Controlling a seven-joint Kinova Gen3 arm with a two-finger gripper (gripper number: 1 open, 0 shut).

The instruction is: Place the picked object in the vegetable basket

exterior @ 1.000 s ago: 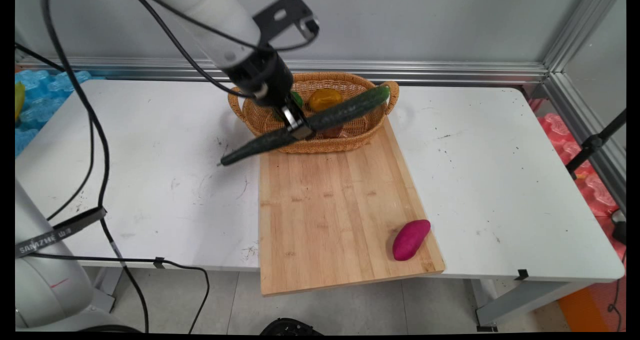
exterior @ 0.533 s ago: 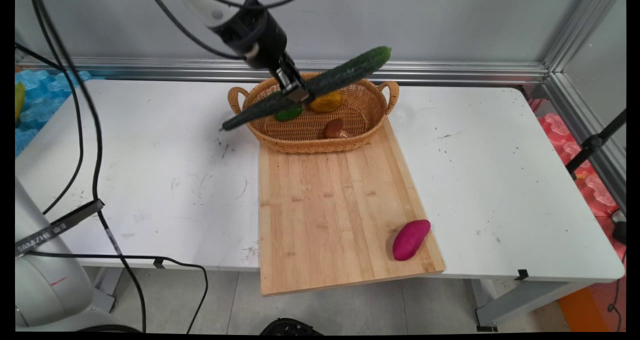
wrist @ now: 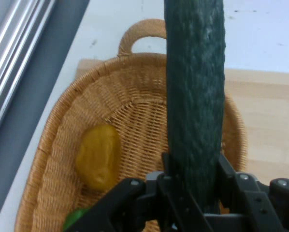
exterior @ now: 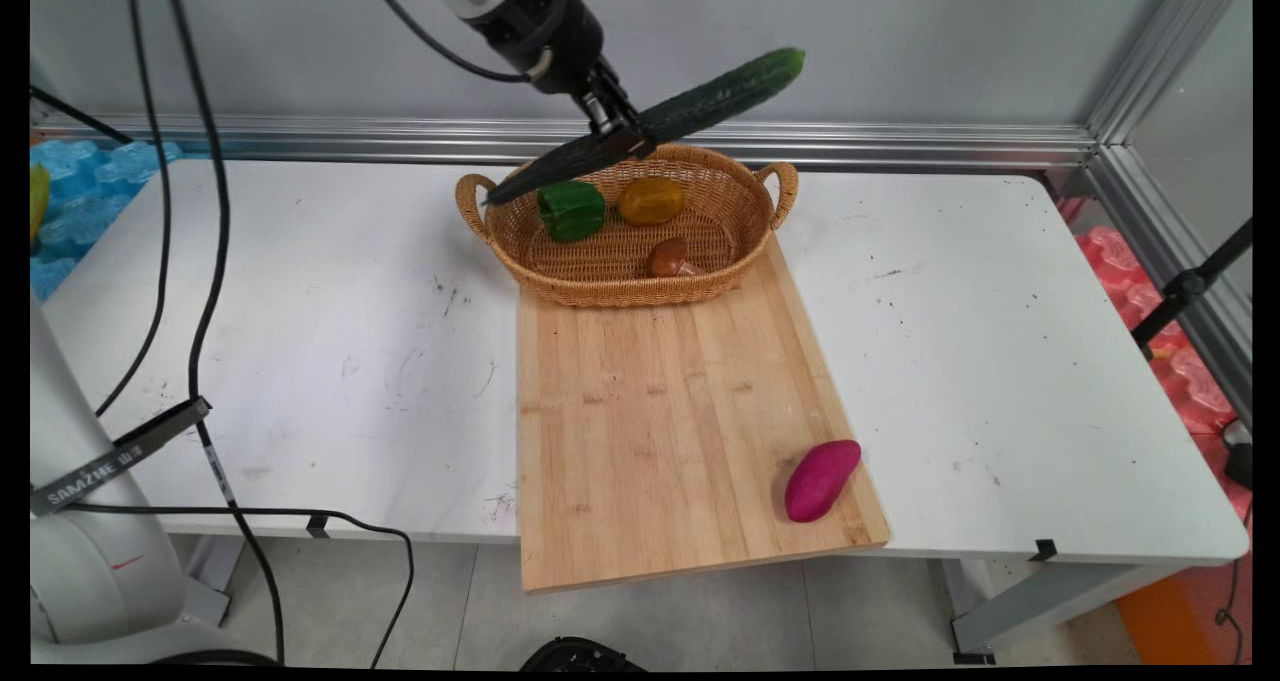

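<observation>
My gripper [exterior: 622, 139] is shut on a long dark green cucumber [exterior: 650, 124], held near its middle high above the wicker basket [exterior: 740, 246]. The cucumber tilts, its right end raised toward the wall. In the hand view the cucumber [wrist: 195, 96] runs up from between the fingers [wrist: 171, 169] across the basket [wrist: 52, 159] below. Inside the basket lie a green pepper [exterior: 571, 209], a yellow pepper [exterior: 651, 201] and a small brown item [exterior: 667, 257]. The yellow pepper [wrist: 97, 155] also shows in the hand view.
A wooden cutting board [exterior: 670, 411] lies in front of the basket and overhangs the table's near edge. A purple sweet potato [exterior: 822, 479] rests at the board's near right corner. Black cables [exterior: 190, 261] hang at the left.
The gripper has moved the cucumber back toward the wall and slightly right, above the basket. The green pepper is now uncovered.
</observation>
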